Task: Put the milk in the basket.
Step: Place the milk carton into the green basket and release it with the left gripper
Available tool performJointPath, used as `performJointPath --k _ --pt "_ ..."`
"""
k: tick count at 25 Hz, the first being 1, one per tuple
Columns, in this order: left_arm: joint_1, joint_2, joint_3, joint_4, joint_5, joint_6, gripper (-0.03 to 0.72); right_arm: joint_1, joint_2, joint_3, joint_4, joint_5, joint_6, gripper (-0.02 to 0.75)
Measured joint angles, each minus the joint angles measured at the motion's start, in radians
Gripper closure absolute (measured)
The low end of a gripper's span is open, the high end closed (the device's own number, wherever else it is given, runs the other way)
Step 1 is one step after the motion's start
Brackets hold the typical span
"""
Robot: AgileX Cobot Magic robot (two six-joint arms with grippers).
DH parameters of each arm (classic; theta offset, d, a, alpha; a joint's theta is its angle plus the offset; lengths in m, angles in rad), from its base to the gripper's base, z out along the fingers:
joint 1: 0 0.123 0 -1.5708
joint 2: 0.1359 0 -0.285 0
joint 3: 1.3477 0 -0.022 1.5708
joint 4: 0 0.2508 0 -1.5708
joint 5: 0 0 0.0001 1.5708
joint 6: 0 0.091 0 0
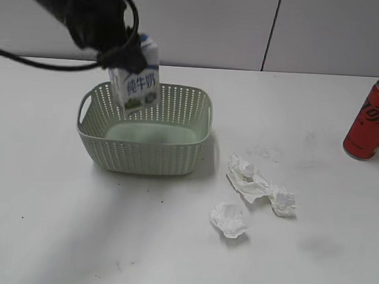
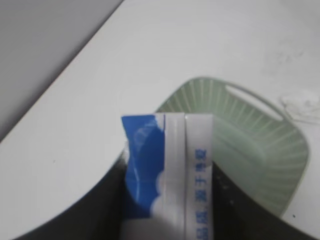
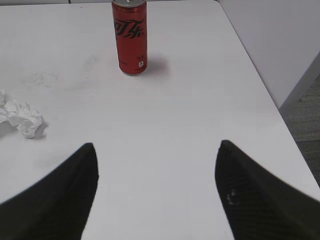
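Blue-lettered milk (image 1: 140, 81), clamped in left jaws, hangs tilted above basket (image 1: 144, 153); right jaws wide.

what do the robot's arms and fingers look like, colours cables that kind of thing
The left arm is black and bulky, with a black cable looping from it over the table. The right gripper has two broad, matte black fingers tapering to blunt points. No markings or sleeves are visible on either.
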Motion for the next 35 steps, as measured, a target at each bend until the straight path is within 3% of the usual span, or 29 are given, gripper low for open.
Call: performJointPath --k 6,12,16,18,21,23,30,35 --pt "0.001 0.040 0.279 -0.059 -0.307 0.004 0.378 0.000 0.000 0.000 0.000 0.000 0.000 0.155" --pt "0.001 0.129 0.299 -0.103 -0.466 0.005 0.379 0.000 0.000 0.000 0.000 0.000 0.000 0.155" --pt "0.001 0.134 0.296 -0.112 -0.477 0.005 0.379 0.000 0.000 0.000 0.000 0.000 0.000 0.155" --pt "0.001 0.132 0.275 -0.112 -0.429 0.005 0.326 0.000 0.000 0.000 0.000 0.000 0.000 0.155" --pt "0.006 0.110 0.198 -0.113 -0.287 0.001 0.100 0.000 0.000 0.000 0.000 0.000 0.000 0.155" --pt "0.021 0.081 0.117 -0.115 -0.183 -0.021 0.044 0.000 0.000 0.000 0.000 0.000 0.000 0.155" --pt "0.170 0.012 -0.233 -0.087 0.205 -0.217 0.094 0.000 0.000 0.000 0.000 0.000 0.000 0.155" --pt "0.310 0.005 -0.303 0.022 0.460 -0.386 0.098 0.000 0.000 0.000 0.000 0.000 0.000 0.155"
